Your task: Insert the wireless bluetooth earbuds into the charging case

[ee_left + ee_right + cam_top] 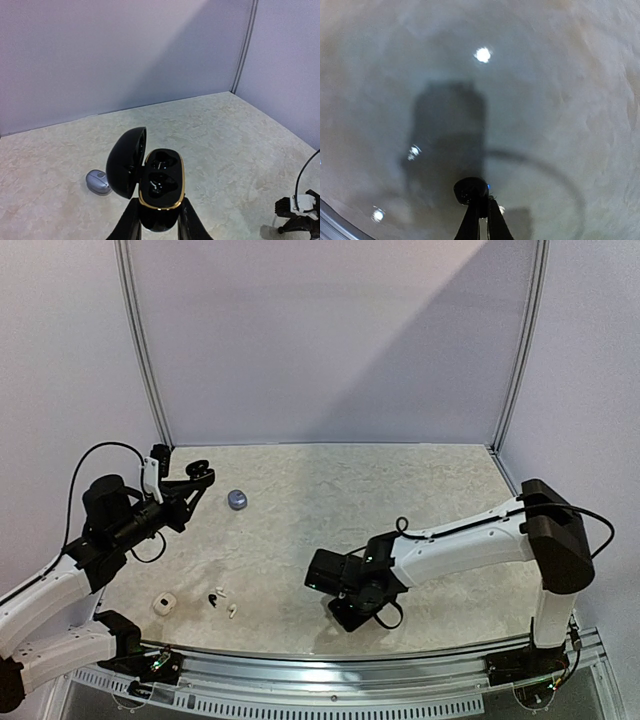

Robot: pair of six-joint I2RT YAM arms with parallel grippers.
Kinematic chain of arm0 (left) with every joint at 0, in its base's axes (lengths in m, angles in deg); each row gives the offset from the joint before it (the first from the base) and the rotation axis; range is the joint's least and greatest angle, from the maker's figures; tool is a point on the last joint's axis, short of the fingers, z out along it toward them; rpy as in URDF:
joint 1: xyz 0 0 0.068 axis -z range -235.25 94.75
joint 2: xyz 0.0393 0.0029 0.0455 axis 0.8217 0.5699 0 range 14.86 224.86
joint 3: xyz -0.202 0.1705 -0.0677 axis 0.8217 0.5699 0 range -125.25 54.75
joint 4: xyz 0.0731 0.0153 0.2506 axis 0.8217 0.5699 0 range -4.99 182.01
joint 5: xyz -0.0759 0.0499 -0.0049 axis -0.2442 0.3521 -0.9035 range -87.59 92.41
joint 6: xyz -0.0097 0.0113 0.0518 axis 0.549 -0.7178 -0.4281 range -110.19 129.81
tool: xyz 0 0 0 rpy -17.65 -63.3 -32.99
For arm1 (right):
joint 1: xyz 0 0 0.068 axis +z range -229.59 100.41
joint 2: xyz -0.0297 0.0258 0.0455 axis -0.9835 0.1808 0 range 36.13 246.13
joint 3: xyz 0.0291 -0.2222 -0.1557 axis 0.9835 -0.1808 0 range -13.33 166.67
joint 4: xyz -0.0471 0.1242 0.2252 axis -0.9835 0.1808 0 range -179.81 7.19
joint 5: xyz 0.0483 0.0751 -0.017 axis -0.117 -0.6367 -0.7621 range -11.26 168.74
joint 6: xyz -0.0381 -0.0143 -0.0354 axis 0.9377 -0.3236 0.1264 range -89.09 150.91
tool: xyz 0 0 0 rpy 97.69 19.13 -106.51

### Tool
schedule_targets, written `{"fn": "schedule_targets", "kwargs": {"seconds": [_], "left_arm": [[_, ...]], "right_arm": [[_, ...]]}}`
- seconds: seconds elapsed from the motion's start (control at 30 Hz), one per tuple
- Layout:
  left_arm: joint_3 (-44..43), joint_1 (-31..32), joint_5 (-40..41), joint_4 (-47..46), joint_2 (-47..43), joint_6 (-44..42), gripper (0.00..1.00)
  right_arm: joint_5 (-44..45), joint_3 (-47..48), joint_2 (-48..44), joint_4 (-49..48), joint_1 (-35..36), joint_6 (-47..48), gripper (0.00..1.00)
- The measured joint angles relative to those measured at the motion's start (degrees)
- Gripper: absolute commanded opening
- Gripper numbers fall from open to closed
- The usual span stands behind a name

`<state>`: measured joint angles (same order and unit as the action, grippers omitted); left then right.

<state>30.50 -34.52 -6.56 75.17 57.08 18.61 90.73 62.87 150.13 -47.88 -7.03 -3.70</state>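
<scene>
My left gripper (159,209) is shut on the black charging case (161,186), which has a gold rim. It holds the case raised over the table's left side (196,476), with the lid open to the left. Its two wells are dark and glossy, and I cannot tell if anything sits in them. My right gripper (480,201) is shut on a black earbud (470,190) with a blue light, close above the table, near the front middle (350,614). A black earbud (212,598) and two white earbuds (222,591) (232,610) lie at the front left.
A closed lavender case (237,500) (98,181) lies on the table just right of the left gripper. A cream case (164,603) lies at the front left beside the loose earbuds. Grey walls enclose the back and sides. A metal rail (330,680) runs along the front edge.
</scene>
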Motion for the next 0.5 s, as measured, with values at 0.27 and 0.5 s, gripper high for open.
{"fn": "schedule_targets", "kwargs": {"seconds": [0.27, 0.5], "left_arm": [[0.74, 0.22, -6.56, -2.64, 0.20, 0.02, 0.00], [0.76, 0.22, -7.93, -3.04, 0.24, 0.00, 0.00]], "right_arm": [[-1.66, -8.07, -6.36, 2.78, -0.11, -8.57, 0.20], [-7.30, -2.16, -3.21, 10.91, -0.66, -6.19, 0.49]]}}
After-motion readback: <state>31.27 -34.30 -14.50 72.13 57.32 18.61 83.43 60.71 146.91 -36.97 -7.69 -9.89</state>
